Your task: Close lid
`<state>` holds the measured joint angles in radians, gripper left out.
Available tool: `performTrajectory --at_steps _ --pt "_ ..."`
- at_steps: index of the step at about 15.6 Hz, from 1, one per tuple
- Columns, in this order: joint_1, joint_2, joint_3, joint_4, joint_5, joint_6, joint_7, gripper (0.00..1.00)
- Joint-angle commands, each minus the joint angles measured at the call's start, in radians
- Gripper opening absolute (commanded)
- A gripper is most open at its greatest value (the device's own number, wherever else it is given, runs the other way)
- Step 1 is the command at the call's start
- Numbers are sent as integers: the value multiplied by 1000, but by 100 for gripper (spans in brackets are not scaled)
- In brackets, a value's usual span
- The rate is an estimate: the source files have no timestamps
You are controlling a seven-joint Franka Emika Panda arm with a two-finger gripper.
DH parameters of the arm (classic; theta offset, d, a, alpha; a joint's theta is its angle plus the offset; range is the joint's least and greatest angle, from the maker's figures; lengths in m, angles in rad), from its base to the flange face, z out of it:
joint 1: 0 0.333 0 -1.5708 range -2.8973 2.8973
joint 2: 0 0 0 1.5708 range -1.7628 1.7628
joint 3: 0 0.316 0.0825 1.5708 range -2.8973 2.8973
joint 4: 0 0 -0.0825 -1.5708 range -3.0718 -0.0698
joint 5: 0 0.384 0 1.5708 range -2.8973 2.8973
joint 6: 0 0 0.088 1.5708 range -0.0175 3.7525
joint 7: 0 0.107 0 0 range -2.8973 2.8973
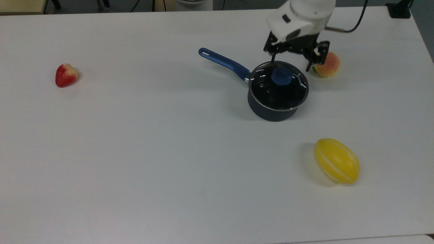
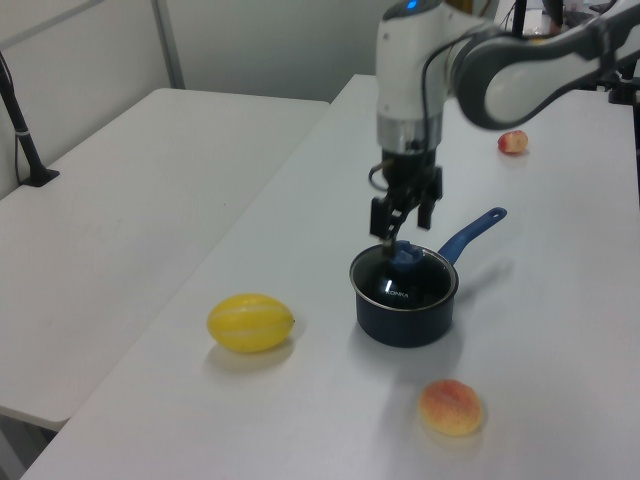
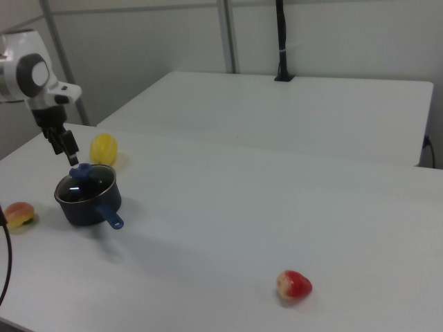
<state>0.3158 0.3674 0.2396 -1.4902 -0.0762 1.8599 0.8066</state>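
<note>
The glass lid (image 1: 276, 91) with its blue knob (image 1: 280, 76) lies flat on the dark saucepan (image 1: 268, 114), whose blue handle (image 1: 223, 63) points to the top view's upper left. My gripper (image 1: 290, 64) hangs open just above the lid's far edge, holding nothing, its fingers spread wider than the knob. In the left view the gripper (image 2: 405, 229) is right above the knob (image 2: 404, 256) of the lid (image 2: 404, 280). In the right view the gripper (image 3: 66, 153) hovers up and left of the lid (image 3: 86, 182) on the saucepan (image 3: 84, 206).
A peach (image 1: 326, 64) lies close behind the saucepan, right beside the gripper's fingers in the top view. A yellow melon (image 1: 336, 161) sits at the top view's lower right. A strawberry (image 1: 66, 75) lies far off at the top view's left.
</note>
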Motion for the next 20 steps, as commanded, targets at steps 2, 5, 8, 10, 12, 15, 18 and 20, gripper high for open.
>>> performTrajectory --at_steps 2,5,8,10,12,15,18,20 --pt "-30 -209 -16 -94 2 -178 -10 100" --pt "-49 -318 -49 -139 12 -286 -133 100" --pt "-49 -401 -156 -153 87 -370 -240 100" --pt "-52 -439 -212 -156 98 -402 -358 100" --pt "-61 -456 -265 -156 110 -409 -437 100" --pt "-104 -453 -304 -156 124 -374 -588 100" --pt "-170 -446 -302 -166 128 -285 -691 100" --pt "-199 -435 -302 -166 128 -225 -742 100"
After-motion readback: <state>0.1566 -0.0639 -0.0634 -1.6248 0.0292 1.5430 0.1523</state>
